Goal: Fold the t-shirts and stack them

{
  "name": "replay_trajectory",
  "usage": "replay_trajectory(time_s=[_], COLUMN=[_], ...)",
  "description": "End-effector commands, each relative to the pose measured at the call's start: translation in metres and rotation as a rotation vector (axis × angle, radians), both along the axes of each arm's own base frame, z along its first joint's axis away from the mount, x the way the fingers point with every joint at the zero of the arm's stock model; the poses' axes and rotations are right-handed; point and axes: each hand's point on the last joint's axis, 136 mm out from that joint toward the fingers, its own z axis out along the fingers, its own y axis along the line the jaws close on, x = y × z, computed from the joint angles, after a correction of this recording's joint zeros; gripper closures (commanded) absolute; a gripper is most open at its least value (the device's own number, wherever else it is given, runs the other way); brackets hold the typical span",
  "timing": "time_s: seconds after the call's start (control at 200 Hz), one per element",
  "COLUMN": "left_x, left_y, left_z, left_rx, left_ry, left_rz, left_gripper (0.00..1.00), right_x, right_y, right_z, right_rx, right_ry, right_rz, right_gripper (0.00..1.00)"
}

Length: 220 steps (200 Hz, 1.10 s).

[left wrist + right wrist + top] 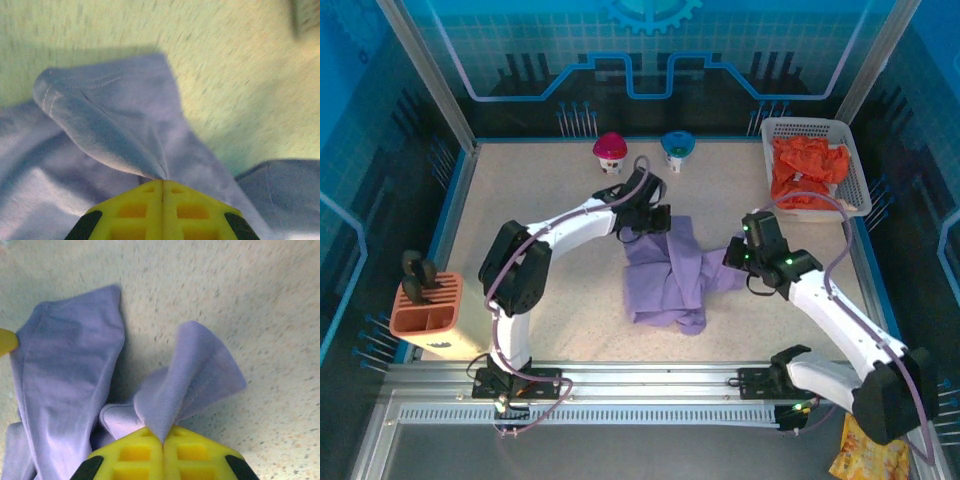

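I saw the purple t-shirt (669,277) lying crumpled at the centre of the table (550,190) in the overhead frame, loosely bunched, with wrinkled folds and one flap trailing toward the lower middle. My left gripper (654,221) sat at its upper-left edge; in the left wrist frame the yellow jaws of that gripper (162,182) were pinched together on a raised, stitched fold of the cloth (100,132). My right gripper (736,256) was at the shirt's right edge, and its wrist frame showed it (163,441) clamped on a peaked ridge of the soft lavender fabric (70,375). The orange-red t-shirts (808,172) lay heaped in the white basket (805,122) at upper right.
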Motion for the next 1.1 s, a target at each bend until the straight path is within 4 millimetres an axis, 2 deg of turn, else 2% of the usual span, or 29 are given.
replay_trajectory(time_s=[0.0,0.115,0.19,0.24,0.295,0.445,0.545,0.645,0.755,0.886,0.991,1.096], left_x=[0.012,0.008,-0.003,-0.012,-0.021,-0.05,-0.064,-0.065,-0.055,-0.024,0.011,0.029], left_y=[0.027,0.049,0.067,0.079,0.099,0.155,0.182,0.203,0.204,0.195,0.191,0.17], left_z=[0.061,0.11,0.137,0.155,0.177,0.226,0.239,0.234,0.231,0.244,0.264,0.268], left_rx=[-0.016,-0.037,-0.039,-0.051,-0.061,-0.013,0.021,0.031,0.0,-0.022,-0.03,-0.087], left_ry=[-0.105,-0.196,-0.236,-0.278,-0.329,-0.456,-0.523,-0.524,-0.519,-0.552,-0.599,-0.52], left_rz=[0.015,0.02,0.02,0.032,0.063,0.165,0.233,0.295,0.31,0.305,0.305,0.24], left_gripper=[1.0,1.0,1.0,1.0,1.0,1.0,1.0,1.0,1.0,1.0,1.0,1.0], right_x=[0.009,0.014,0.018,0.018,0.021,0.024,0.025,0.033,0.048,0.063,0.057,0.039], right_y=[-0.021,-0.029,-0.034,-0.042,-0.047,-0.068,-0.073,-0.068,-0.063,-0.061,-0.052,-0.022], right_z=[0.038,0.064,0.082,0.086,0.108,0.135,0.147,0.153,0.17,0.211,0.236,0.232], right_rx=[-0.036,-0.051,-0.082,-0.109,-0.112,-0.159,-0.154,-0.098,-0.078,-0.077,-0.035,0.01], right_ry=[-0.116,-0.203,-0.256,-0.265,-0.311,-0.353,-0.401,-0.443,-0.48,-0.551,-0.61,-0.591], right_rz=[-0.059,-0.071,-0.074,-0.092,-0.107,-0.193,-0.22,-0.212,-0.207,-0.211,-0.164,0.001], right_gripper=[1.0,1.0,1.0,1.0,1.0,1.0,1.0,1.0,1.0,1.0,1.0,1.0])
